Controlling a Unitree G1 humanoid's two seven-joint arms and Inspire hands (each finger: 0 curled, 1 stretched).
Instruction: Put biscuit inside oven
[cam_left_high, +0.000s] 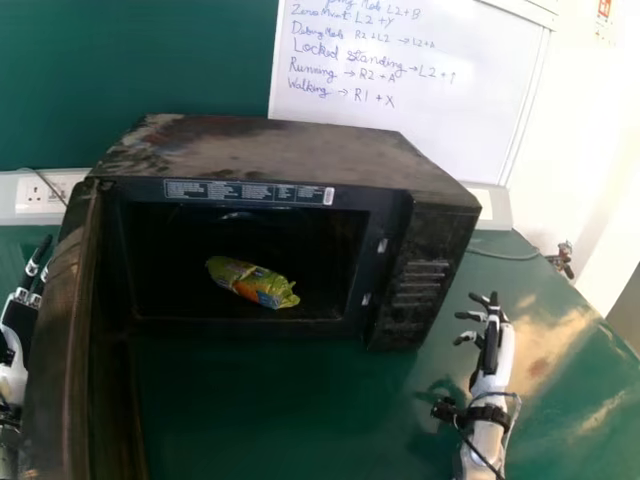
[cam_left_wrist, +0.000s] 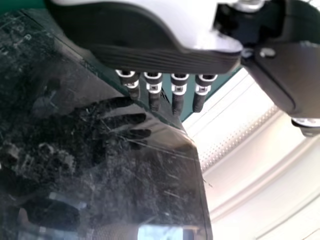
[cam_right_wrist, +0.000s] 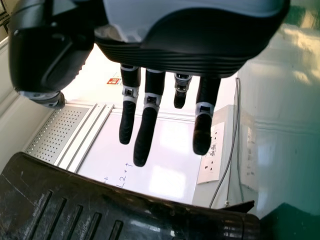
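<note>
There it lay, the crinkled green-and-yellow biscuit packet (cam_left_high: 250, 282), inside the boxy black oven (cam_left_high: 270, 150), its dark flat door (cam_left_high: 60, 340) open! Right of the oven, the black-and-white right hand (cam_left_high: 491, 352) had its fingers wide; beside the door, the black-and-white left hand (cam_left_high: 18, 316) stretched its own straight.

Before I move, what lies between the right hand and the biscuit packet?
Head view: from the right hand inward, green table, then the oven's control panel.
</note>
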